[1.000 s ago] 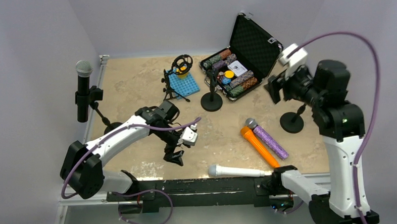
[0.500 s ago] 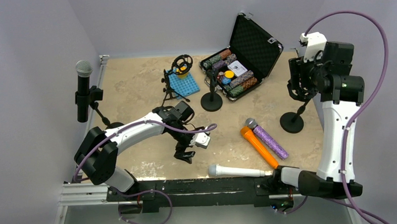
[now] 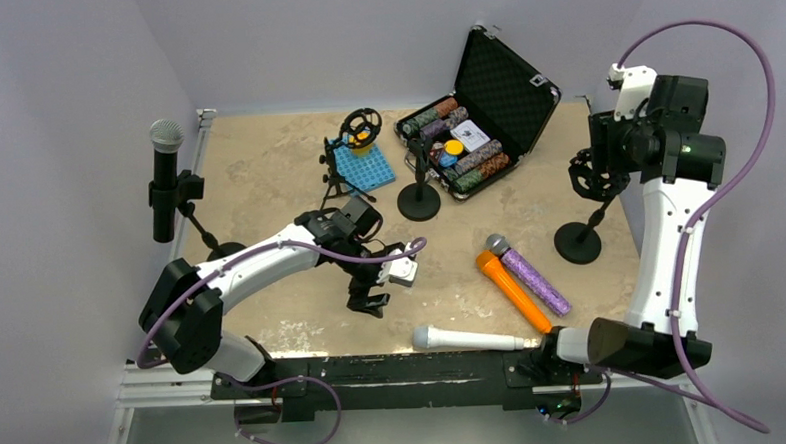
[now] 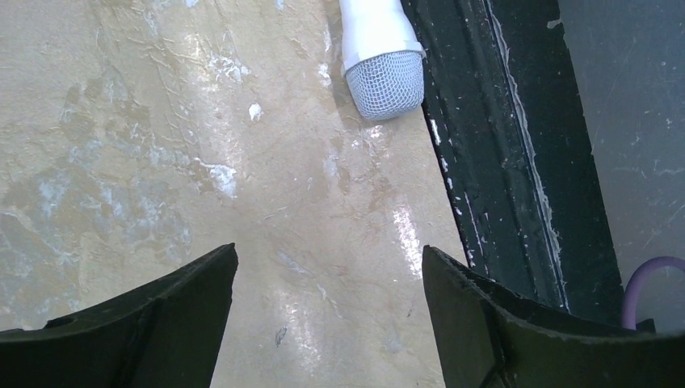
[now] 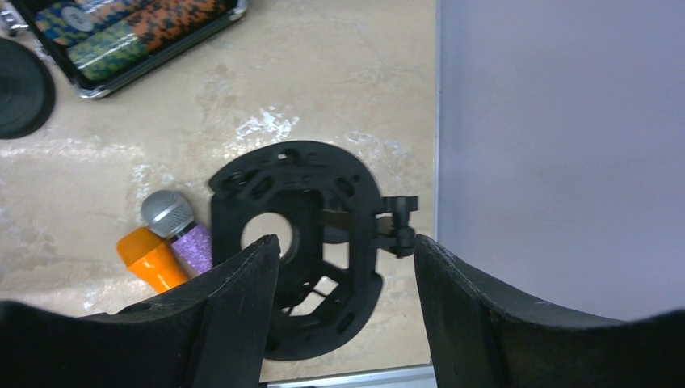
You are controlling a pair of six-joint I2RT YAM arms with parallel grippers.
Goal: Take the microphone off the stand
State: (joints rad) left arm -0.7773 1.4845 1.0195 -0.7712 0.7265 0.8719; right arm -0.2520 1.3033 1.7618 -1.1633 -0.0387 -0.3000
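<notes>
The black microphone (image 3: 166, 177) with a grey mesh head sits upright in the clip of its stand (image 3: 201, 230) at the table's far left edge. It shows in neither wrist view. My left gripper (image 3: 368, 301) hangs open low over the middle front of the table, well right of that stand, with only bare tabletop between its fingers (image 4: 161, 323). My right gripper (image 3: 597, 165) is raised at the far right and points down, open, over the black ring mount (image 5: 299, 234) of another stand (image 3: 578, 242). The mount lies beyond the fingertips.
A white microphone (image 3: 469, 339) lies along the front edge, its head (image 4: 386, 81) ahead of my left gripper. Orange (image 3: 512, 289) and purple (image 3: 534, 278) microphones lie together right of centre. An empty stand (image 3: 419, 199), a small tripod mount (image 3: 357, 133) and an open chip case (image 3: 470, 129) stand at the back.
My right arm has swung right and turned its gripper down over the right stand's ring mount, the jaws narrowing a little. My left gripper has shifted slightly right, still open.
</notes>
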